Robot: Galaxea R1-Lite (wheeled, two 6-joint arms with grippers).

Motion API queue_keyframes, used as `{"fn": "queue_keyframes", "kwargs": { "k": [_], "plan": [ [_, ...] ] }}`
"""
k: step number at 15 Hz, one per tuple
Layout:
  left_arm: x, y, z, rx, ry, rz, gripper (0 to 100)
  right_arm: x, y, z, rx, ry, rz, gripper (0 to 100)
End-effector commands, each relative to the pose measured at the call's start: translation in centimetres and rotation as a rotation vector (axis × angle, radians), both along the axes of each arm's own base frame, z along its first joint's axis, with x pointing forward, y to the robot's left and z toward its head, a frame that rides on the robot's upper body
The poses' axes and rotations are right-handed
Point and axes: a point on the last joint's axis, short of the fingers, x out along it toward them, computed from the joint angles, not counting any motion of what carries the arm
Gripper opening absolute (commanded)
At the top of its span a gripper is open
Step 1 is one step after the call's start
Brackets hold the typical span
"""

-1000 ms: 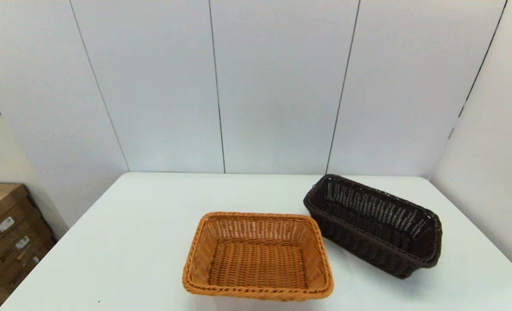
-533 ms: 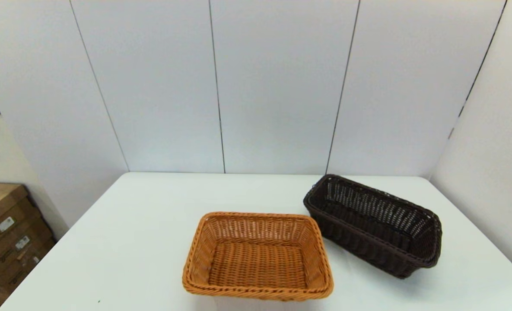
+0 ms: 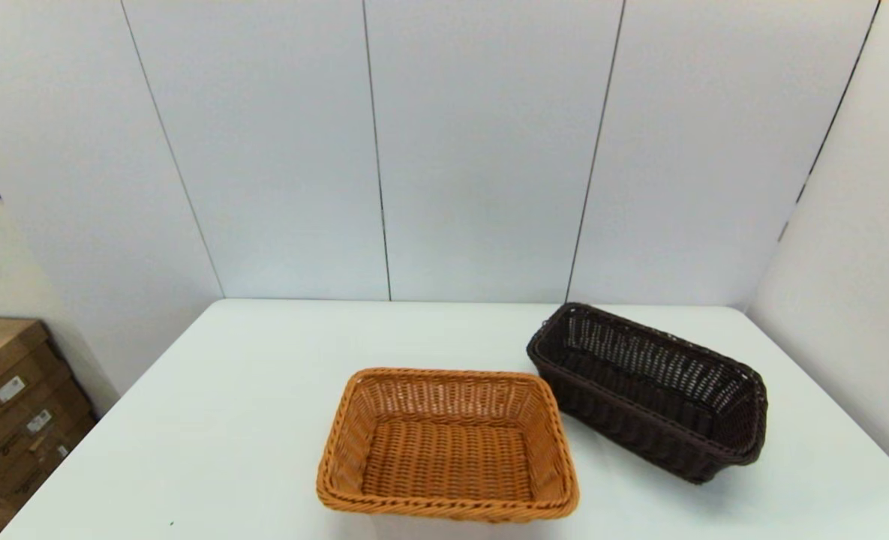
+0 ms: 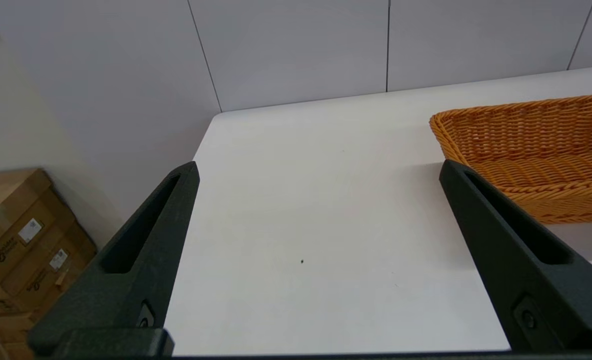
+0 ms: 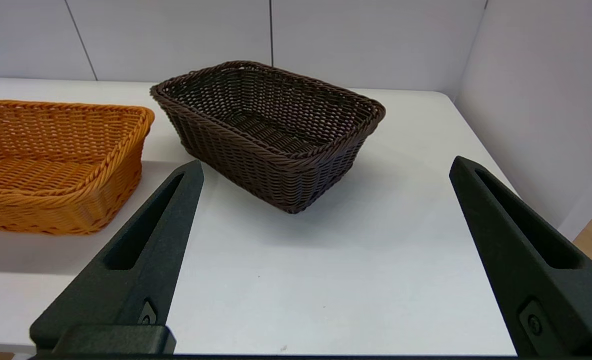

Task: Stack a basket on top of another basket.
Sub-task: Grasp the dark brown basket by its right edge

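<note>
- Only the left end effector has moved slightly since the earlier frames: both baskets sit where they were and neither arm has entered the head view.
- Off the bench's left edge stand stacked cardboard boxes (image 3: 9, 420), which play no part in the task.
- Left end effector (image 4: 318, 170) hangs at the near left of the white bench (image 3: 226, 420), fingers spread wide and holding nothing; the tan basket lies off to its right.
- Tan basket (image 3: 448, 446) sits near the front of the bench at its middle, upright, empty and square to the robot.
- Dark brown basket (image 3: 650, 390) stands just to the right and farther back, turned at an angle, close to the tan one's far right corner; whether they touch is unclear.
- Right end effector (image 5: 325, 167) waits at the near right, fingers spread wide and empty, facing the dark basket's near corner.
- To do the opening step well, I judge the right arm should grip the dark basket's braided rim on a long side, lift it clear of the tan rim, rotate it to match, then lower it level so it nests without catching.
</note>
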Motion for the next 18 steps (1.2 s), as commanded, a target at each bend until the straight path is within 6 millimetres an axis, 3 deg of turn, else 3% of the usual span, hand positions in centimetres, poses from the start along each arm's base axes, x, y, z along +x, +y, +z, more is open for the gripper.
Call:
{"fn": "queue_keyframes", "kwargs": {
  "k": [1, 10, 18],
  "plan": [
    [0.8, 0.0, -1.3, 0.005, -0.011, 0.001, 100, 0.0, 0.0, 0.0, -0.001, 0.001, 0.0, 100],
    [1.8, 0.0, -3.5, 0.002, 0.026, 0.0, 100, 0.0, 0.0, 0.0, -0.001, 0.001, 0.0, 100],
    [1.8, 0.0, -3.5, -0.007, 0.028, 0.0, 100, 0.0, 0.0, 0.0, -0.001, 0.001, 0.0, 100]
  ]
}}
